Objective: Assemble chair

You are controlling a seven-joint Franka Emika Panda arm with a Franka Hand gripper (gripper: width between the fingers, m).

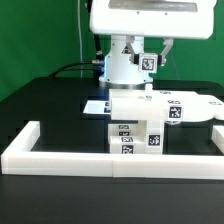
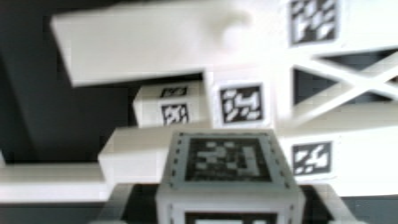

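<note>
At the exterior view's left, one end of the low white border rail (image 1: 22, 140) runs back from the front edge across the black table (image 1: 45, 100). Just inside it and farther back, the marker board (image 1: 94, 105) lies flat, its near corner hidden behind the chair parts (image 1: 140, 122). These parts stand joined as one white blocky cluster near the middle of the table, just behind the rail's long front stretch. Square tags show on the faces turned to the camera. The arm (image 1: 145, 18) hangs above and behind the cluster, with its broad white body along the top of the picture. To the exterior view's right, a flat slab (image 1: 200, 105) of the cluster reaches out sideways, raised above the table. In the wrist view the same parts fill the picture, blurred. A tagged block (image 2: 222, 160) sits closest to the camera, and a pale slab (image 2: 151, 40) and crossing bars (image 2: 347, 85) lie beyond it. The gripper has its jaws drawn close together. Its fingertips can be made out in the exterior view, pinching a small tagged white block.
</note>
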